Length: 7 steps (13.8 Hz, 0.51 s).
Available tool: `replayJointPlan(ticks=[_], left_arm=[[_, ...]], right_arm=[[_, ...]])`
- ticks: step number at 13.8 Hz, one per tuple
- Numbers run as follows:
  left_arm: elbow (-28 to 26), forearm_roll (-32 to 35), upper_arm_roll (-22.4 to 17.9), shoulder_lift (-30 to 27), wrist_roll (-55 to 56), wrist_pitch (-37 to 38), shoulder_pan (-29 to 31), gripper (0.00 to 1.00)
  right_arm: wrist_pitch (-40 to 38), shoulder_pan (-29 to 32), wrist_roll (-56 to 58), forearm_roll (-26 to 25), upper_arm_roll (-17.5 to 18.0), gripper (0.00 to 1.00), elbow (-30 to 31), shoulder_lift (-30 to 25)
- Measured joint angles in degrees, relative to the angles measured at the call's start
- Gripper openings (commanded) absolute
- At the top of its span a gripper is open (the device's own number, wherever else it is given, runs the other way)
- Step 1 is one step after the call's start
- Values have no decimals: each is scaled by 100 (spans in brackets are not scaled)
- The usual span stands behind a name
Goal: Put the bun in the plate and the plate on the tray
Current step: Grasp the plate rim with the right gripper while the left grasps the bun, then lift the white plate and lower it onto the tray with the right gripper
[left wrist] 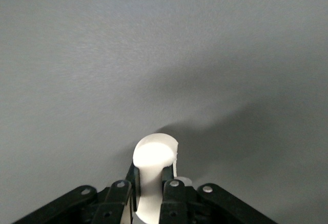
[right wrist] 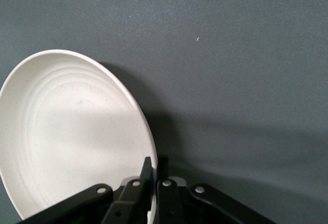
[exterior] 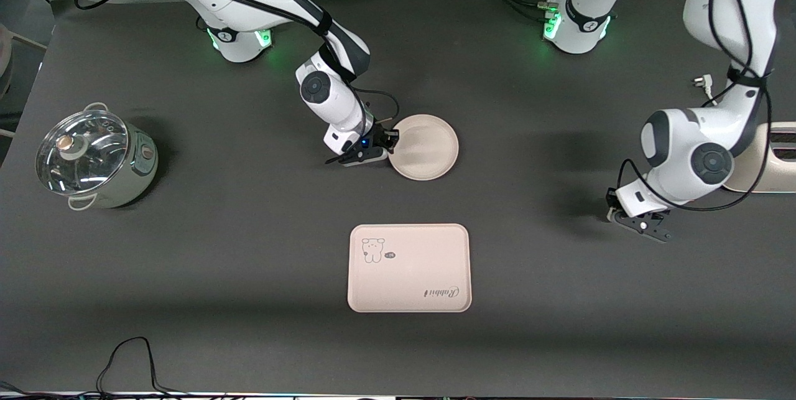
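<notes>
The right gripper (exterior: 387, 150) has its fingers pinched on the plate (exterior: 426, 146) rim, ready to lift it toward the tray (exterior: 408, 267), which lies nearer the camera. The left gripper (exterior: 647, 226), over bare tabletop (exterior: 559, 275), clamps the bun (left wrist: 154, 157), awaiting the plate.

Bun (left wrist: 155, 155) clamped in left hand (left wrist: 152, 183) above bare grey table (left wrist: 154, 44)

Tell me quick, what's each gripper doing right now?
Left gripper: shut on the bun.
Right gripper: shut on the plate rim.
</notes>
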<state>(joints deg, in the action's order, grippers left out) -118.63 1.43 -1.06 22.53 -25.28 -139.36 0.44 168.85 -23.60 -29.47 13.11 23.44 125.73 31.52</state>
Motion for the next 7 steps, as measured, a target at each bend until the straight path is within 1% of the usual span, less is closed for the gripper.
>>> replayJointPlan(ticks=[2, 3, 5, 7], left_arm=[[279, -1, -27, -471, 0, 984, 16, 21], [403, -1, -41, -743, 0, 1453, 36, 21], [571, -2, -60, -1264, 0, 2236, 83, 21], [628, -2, -64, -1672, 0, 2757, 115, 21]], right_arm=[[-60, 1, -134, 0, 0, 0, -94, -50], [-297, 1, -232, 0, 1, 0, -219, -145], [-1330, 2, -520, 0, 5, 0, -690, -524], [-2471, 1, -763, 0, 14, 0, -1242, -987]])
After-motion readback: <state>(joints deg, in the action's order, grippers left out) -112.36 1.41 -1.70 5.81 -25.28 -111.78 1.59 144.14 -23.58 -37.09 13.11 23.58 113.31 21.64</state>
